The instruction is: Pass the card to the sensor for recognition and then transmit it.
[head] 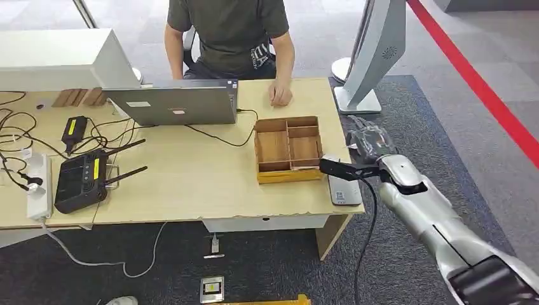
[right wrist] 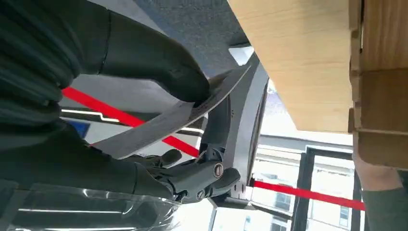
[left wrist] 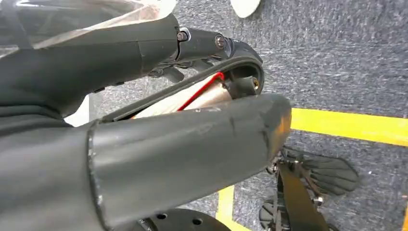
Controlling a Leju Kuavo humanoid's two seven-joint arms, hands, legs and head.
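Observation:
My right hand (head: pixel 367 141) hovers just past the table's right edge, beside the wooden tray (head: pixel 287 175). In the right wrist view its thumb (right wrist: pixel 144 53) and fingers pinch a thin grey card (right wrist: pixel 168 122), tilted, with its free end toward the table (right wrist: pixel 298 57). A flat grey sensor pad (head: pixel 343 189) lies on the table's front right corner, just in front of and below that hand. My left hand (left wrist: pixel 144 144) hangs over the floor with nothing in it, its thumb apart from its fingers.
A person (head: pixel 229 32) sits behind the table (head: pixel 191 178) with one hand (head: pixel 279 95) resting on it. A laptop (head: pixel 171 105), a black router (head: pixel 79 181) and cables cover the left side. A white stand (head: pixel 372 51) rises at the back right.

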